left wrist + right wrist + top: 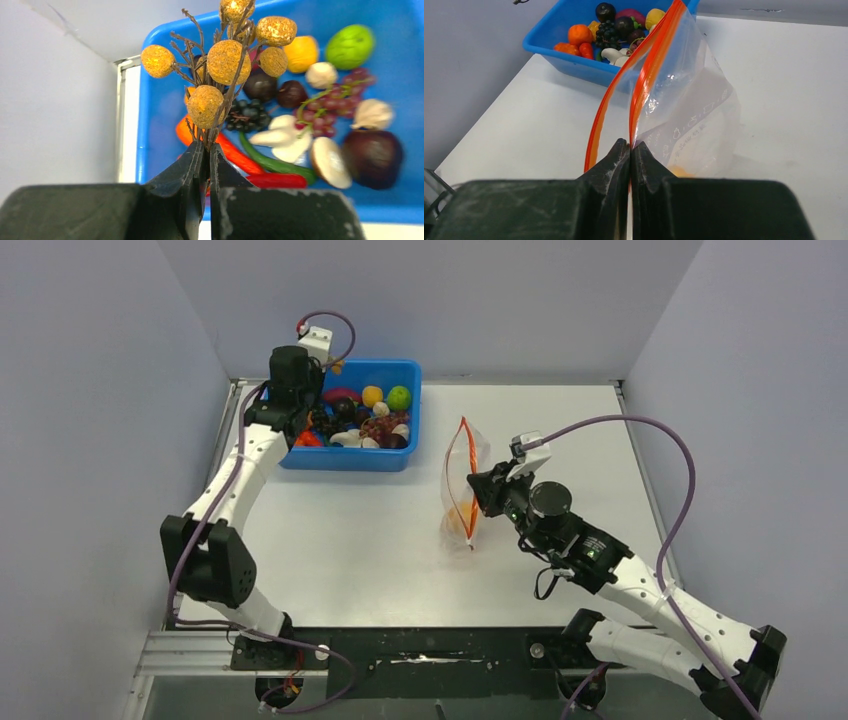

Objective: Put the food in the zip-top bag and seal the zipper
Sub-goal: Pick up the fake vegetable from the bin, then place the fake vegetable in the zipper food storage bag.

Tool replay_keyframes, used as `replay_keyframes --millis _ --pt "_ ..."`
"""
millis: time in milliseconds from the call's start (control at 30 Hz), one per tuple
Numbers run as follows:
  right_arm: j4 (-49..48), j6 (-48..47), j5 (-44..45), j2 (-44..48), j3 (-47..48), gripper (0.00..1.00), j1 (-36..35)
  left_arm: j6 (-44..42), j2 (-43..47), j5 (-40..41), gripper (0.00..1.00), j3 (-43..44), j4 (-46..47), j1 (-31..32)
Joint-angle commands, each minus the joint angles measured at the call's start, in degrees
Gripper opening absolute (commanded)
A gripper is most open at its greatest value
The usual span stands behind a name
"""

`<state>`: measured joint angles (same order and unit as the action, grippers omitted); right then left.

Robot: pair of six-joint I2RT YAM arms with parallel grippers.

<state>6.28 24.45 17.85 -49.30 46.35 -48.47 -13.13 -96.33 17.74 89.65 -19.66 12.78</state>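
Note:
My left gripper [206, 145] is shut on the dark stems of a sprig of yellow balls [223, 61], held over the food [365, 420] in the blue bin [160, 120]. At the table's middle right, my right gripper [630, 145] is shut on one side of the red-orange zipper [651, 65], holding the clear zip-top bag [696, 105] upright. The bag's mouth gapes toward the bin, the other zipper side [596, 130] bowing away to the left. A yellow-orange piece [679, 171] lies in the bag's bottom. The top view shows the bag [465, 465] just left of the right gripper [480, 490].
The bin [405, 455] stands at the back left of the white table. It holds a green ball [350, 46], an orange ball [302, 52], grapes [340, 102], a dark plum [372, 157], red and green chillies and mushrooms. Grey walls close three sides.

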Motion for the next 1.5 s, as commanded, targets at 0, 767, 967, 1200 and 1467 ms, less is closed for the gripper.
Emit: replay_keyframes --millis 0,767,967,1200,1467 --pt "-4.3 2.9 2.6 -0.4 1.5 0.0 -0.6 11.2 9.5 -12.3 0.0 -6.8 10.1 -0.4" --pt "-10.9 14.7 2.8 -9.4 1.7 0.0 -1.5 59.7 34.7 -45.7 0.0 -41.3 56.9 -2.5" --pt "-12.7 16.9 4.6 -10.4 2.9 0.0 -1.6 74.2 32.7 -46.7 0.0 -46.9 73.1 -2.4" --pt "-16.7 17.2 6.2 -12.5 5.1 0.0 -1.6 87.8 28.2 -42.0 0.0 -53.4 89.5 1.2" --pt "-21.8 18.8 3.5 -14.7 5.4 0.0 -1.5 84.1 26.7 -35.9 0.0 -53.4 89.9 9.2"
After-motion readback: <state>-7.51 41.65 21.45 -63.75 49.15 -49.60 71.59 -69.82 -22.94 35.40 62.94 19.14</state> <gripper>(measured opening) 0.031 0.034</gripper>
